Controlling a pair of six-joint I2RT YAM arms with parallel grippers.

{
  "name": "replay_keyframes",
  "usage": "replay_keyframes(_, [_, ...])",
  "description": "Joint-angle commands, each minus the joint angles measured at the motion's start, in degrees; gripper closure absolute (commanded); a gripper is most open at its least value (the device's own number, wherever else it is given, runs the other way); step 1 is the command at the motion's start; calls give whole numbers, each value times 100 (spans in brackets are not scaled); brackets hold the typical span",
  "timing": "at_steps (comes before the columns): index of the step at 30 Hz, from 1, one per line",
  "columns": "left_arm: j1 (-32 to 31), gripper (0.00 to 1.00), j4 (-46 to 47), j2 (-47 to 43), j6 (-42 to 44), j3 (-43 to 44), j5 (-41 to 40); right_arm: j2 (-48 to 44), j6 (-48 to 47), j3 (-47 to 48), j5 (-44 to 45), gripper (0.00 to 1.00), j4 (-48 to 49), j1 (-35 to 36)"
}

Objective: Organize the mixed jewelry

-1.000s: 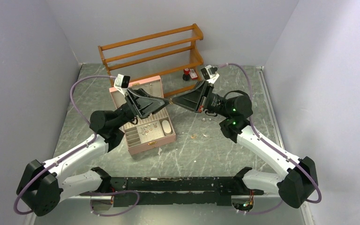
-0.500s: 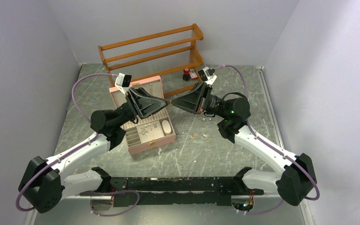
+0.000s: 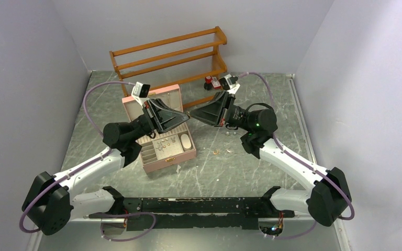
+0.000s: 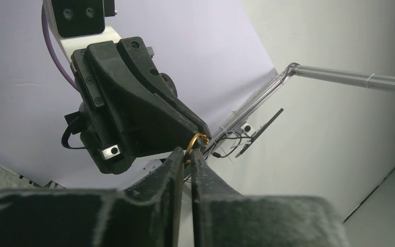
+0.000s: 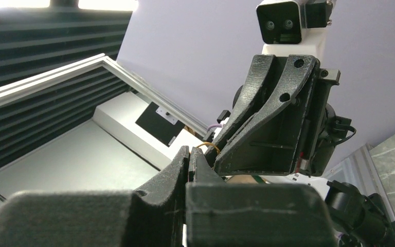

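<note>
Left hand (image 4: 186, 155) tighter on gold ring (image 4: 197, 136)

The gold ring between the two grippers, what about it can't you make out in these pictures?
Left wrist view: the gold ring vanishes at its lower end between the fingers of the left gripper; whether they pinch it is unclear.
Right wrist view: only a thin arc shows past the right gripper; the rest is hidden.
Top view: too small to see.

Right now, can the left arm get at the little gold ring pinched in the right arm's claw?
Probably yes: the left gripper sits tip to tip with the right gripper, straddling the gold ring, with nothing between them.
</note>
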Motion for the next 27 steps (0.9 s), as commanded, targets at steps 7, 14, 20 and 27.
replay_keyframes(7, [-43,95,353,-332,427,102,-100,-355,-487,-113,134,79,-497,6])
replay_keyframes(14, [-47,95,-1520,-945,1537,145,-509,-1061,-2004,26,959,42,-2811,-9])
replay_keyframes(20, [-45,95,-3275,-1132,2300,496,-745,-1124,-3082,527,1156,33,-3843,5])
replay_keyframes(27, [-43,95,-3307,-978,2145,481,-739,-930,-3220,614,928,38,-3634,18])
